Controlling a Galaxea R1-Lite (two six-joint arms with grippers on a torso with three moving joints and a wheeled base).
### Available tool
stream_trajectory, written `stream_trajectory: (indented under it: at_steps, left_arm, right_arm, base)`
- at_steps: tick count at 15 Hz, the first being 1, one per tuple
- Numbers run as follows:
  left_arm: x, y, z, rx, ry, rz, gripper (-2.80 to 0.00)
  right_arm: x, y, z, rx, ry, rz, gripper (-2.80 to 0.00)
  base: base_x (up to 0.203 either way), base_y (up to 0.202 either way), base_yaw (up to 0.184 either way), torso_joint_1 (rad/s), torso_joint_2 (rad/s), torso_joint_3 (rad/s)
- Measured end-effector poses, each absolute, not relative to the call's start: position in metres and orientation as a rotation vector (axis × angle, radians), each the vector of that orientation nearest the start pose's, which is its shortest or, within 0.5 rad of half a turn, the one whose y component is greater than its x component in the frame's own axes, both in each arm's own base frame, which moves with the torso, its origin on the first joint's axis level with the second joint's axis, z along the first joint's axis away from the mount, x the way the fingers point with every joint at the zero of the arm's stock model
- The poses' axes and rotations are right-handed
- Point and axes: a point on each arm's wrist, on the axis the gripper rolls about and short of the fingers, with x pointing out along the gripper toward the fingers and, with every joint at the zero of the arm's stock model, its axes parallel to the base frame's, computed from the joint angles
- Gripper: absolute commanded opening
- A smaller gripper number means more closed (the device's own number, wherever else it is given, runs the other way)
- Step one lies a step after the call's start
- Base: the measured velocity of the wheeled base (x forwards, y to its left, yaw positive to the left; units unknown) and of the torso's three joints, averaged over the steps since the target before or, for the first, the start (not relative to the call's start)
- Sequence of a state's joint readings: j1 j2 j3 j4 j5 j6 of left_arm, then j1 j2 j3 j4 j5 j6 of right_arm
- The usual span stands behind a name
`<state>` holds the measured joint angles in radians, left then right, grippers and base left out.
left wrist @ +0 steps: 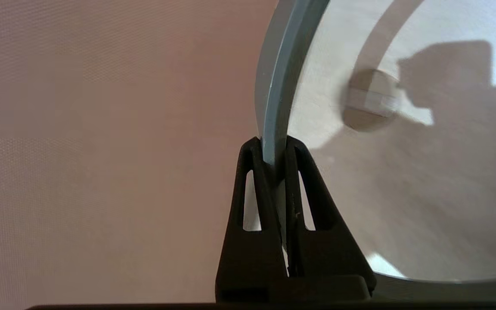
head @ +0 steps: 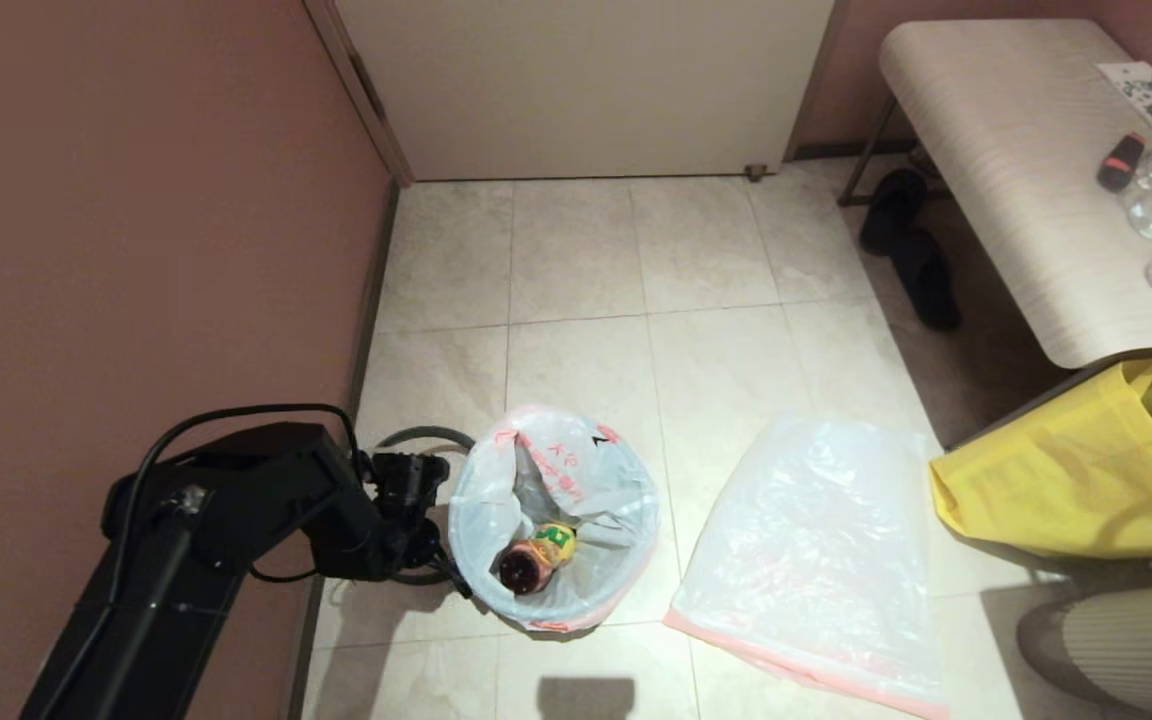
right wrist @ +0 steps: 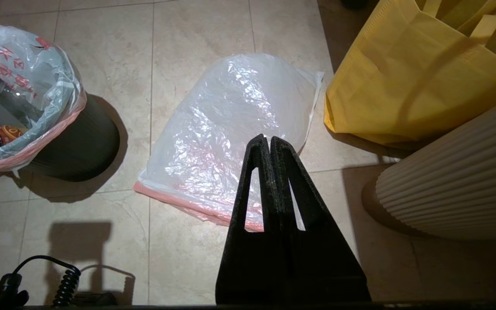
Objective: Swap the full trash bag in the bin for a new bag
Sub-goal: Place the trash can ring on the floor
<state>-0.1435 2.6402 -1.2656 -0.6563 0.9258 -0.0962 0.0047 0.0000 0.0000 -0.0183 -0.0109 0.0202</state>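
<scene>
- The left gripper [left wrist: 274, 150] is down at the bin's left side, near the wall [head: 136, 200], with its jaws clamped on the grey ring [left wrist: 280, 77].
- In the head view the ring [head: 423, 434] shows as a grey arc out beside the bin, off the rim, curving around the left gripper [head: 433, 560].
- The bin [right wrist: 80, 142] stands on the tiled floor [head: 576, 260], and its black wall shows only in the right wrist view.
- The full bag [head: 576, 480] sits in the bin, red print on its side, its mouth folded over the rim.
- A brown bottle [head: 536, 560] with a yellow label lies inside the bag.
- The new bag [head: 816, 560] lies flat on the floor just right of the bin, pink band at its near edge.
- The right gripper [right wrist: 269, 140] hangs over the new bag, not touching it, jaws pressed together and empty.
- A yellow bag [head: 1066, 480] stands right of the new bag, at the near end of the bench [head: 1016, 180].
- Dark slippers [head: 911, 245] lie beneath the bench, by the door [head: 586, 80].
</scene>
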Motion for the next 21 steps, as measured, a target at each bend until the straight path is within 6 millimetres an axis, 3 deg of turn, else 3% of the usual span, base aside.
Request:
stream_trajectory:
  at_steps: [3,7,11,16,17,18,21]
  left_arm:
    - [0.438,-0.060,-0.098,0.338,0.648,0.706,-2.80]
    - [0.456,-0.072,-0.121,0.429,0.660,0.644,-2.80]
    - [0.464,-0.053,-0.131,0.463,0.682,0.674,-2.80]
    - [0.451,-0.020,-0.134,0.476,0.735,0.779,-2.80]
    - [0.451,-0.019,-0.132,0.479,0.733,0.789,-1.28]
    - [0.450,-0.018,-0.131,0.477,0.731,0.792,0.00]
    - [0.452,-0.017,-0.126,0.458,0.706,0.792,0.00]
  right_arm:
    - [-0.023,0.000,0.077,0.020,-0.018,-0.006,-2.80]
    - [-0.023,0.000,0.077,0.020,-0.020,-0.007,-2.80]
    - [-0.023,0.000,0.077,0.020,-0.019,-0.006,-2.80]
    - [-0.023,0.000,0.077,0.020,-0.019,-0.006,-2.80]
    - [-0.023,0.000,0.077,0.020,-0.019,-0.006,-2.80]
    - [-0.023,0.000,0.077,0.020,-0.019,-0.006,-2.80]
    - [-0.023,0.000,0.077,0.020,-0.019,-0.006,-2.80]
  base:
    - [0.000,0.000,0.000,0.000,0.00,0.000]
    - [0.000,0.000,0.000,0.000,0.00,0.000]
    - [0.000,0.000,0.000,0.000,0.00,0.000]
    - [0.000,0.000,0.000,0.000,0.00,0.000]
    - [0.000,0.000,0.000,0.000,0.00,0.000]
    - [0.000,0.000,0.000,0.000,0.00,0.000]
    - [0.000,0.000,0.000,0.000,0.00,0.000]
